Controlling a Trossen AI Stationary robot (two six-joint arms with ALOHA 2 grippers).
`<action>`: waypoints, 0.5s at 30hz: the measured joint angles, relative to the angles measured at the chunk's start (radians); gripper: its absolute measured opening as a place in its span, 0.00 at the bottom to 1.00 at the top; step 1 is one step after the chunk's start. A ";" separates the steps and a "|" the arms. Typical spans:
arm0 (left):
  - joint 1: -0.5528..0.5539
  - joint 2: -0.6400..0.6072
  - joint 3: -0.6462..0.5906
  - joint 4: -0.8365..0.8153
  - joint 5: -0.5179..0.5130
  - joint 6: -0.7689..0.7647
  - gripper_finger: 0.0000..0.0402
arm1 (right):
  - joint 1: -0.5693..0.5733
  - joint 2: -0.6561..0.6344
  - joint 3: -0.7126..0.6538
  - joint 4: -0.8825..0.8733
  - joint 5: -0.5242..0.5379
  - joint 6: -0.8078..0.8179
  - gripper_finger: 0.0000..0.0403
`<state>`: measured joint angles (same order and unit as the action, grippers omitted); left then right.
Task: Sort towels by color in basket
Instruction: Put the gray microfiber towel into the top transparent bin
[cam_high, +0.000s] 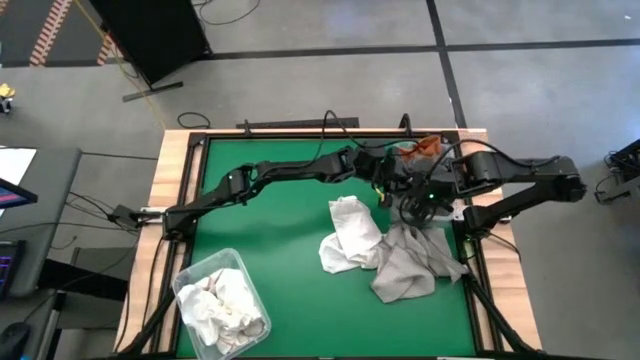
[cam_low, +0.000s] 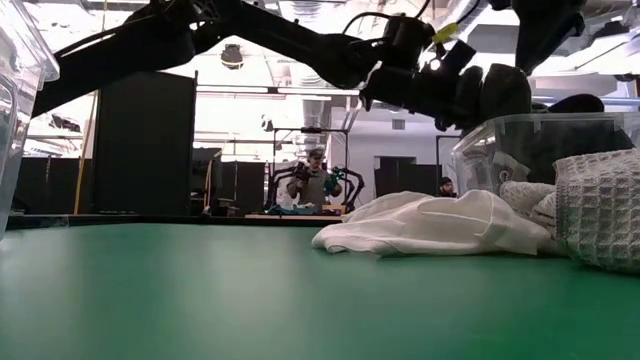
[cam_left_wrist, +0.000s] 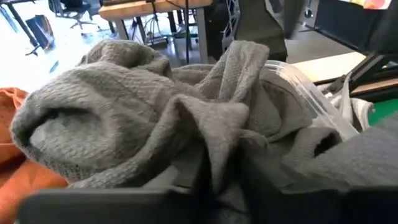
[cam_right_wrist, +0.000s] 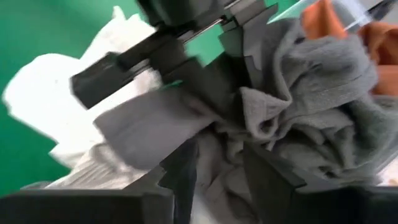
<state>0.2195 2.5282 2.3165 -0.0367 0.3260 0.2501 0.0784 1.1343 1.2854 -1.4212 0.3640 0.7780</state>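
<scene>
A clear basket (cam_low: 520, 140) at the table's far right holds a heap of grey towels (cam_left_wrist: 124, 118) beside rust-orange towels (cam_high: 425, 148). My left gripper (cam_left_wrist: 217, 193) reaches level over the basket's rim, open, with a fold of the top grey towel between its fingers. Just in front of the basket, my right gripper (cam_right_wrist: 219, 174) points steeply down and is part open above grey towels (cam_high: 405, 265). White towels (cam_high: 350, 235) lie bunched on the green table (cam_high: 270, 230) beside it. My left gripper has a raised fold of the grey towel (cam_left_wrist: 214, 168) standing between its parted fingers; whether they touch it, I cannot tell. The towel rests on the heap in the basket. My right gripper has its two fingers parted over bunched grey cloth (cam_right_wrist: 217, 155), from above and slanting. The fingers hide which part of the towel it is. The towel's lower part (cam_high: 410, 280) spreads on the table.
A second clear bin (cam_high: 190, 275) with white towels stands at the table's near left corner. The two arms cross close together at the far right. The table's middle and left show bare green. A person sits far behind the table in the low view.
</scene>
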 joint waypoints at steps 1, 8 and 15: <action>0.000 -0.001 0.000 -0.002 0.000 0.000 0.24 | 0.000 0.005 0.000 -0.002 0.015 -0.001 0.41; 0.000 -0.019 0.000 -0.017 -0.002 -0.026 0.53 | -0.030 0.059 0.000 -0.012 0.120 -0.027 0.50; -0.001 -0.043 0.000 -0.096 -0.001 -0.004 0.61 | -0.094 0.127 -0.001 -0.022 0.167 -0.068 0.51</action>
<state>0.2184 2.4856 2.3161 -0.1324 0.3252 0.2460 -0.0157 1.2616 1.2846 -1.4436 0.5312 0.7102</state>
